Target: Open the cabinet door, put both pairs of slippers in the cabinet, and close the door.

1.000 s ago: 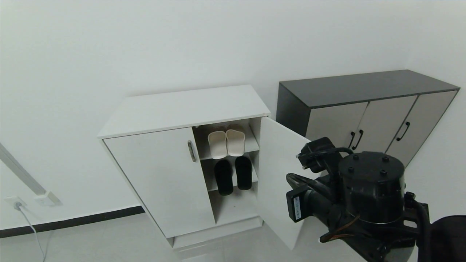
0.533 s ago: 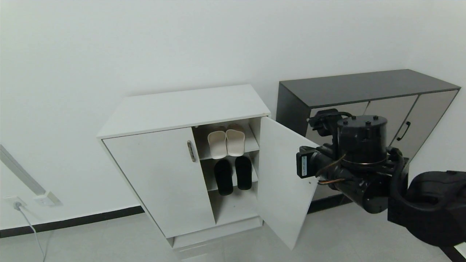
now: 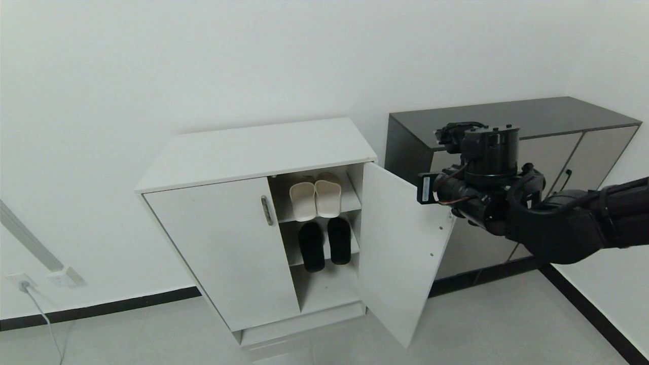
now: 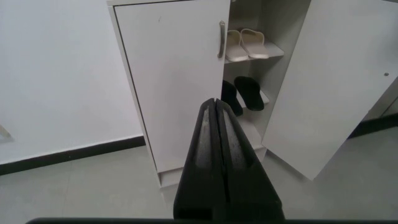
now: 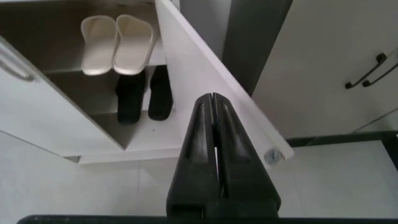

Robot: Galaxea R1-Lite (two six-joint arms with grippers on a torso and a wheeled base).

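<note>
Presently white slippers (image 3: 315, 198) and black slippers (image 3: 324, 244) sit shelved in the cabinet (image 3: 253, 152), door (image 3: 400, 253) open, left gripper (image 4: 215, 102) and right gripper (image 5: 213, 98) clenched empty

A small white sticker (image 3: 425, 188) sits on the right arm (image 3: 557, 225), but its print is too tiny to read. No other words or numbers show.

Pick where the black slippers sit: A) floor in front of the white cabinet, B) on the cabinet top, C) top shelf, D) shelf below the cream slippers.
D: the pair of black slippers lies on the shelf directly under the pair of cream slippers, inside the white wooden cabinet with its right door open.
</note>
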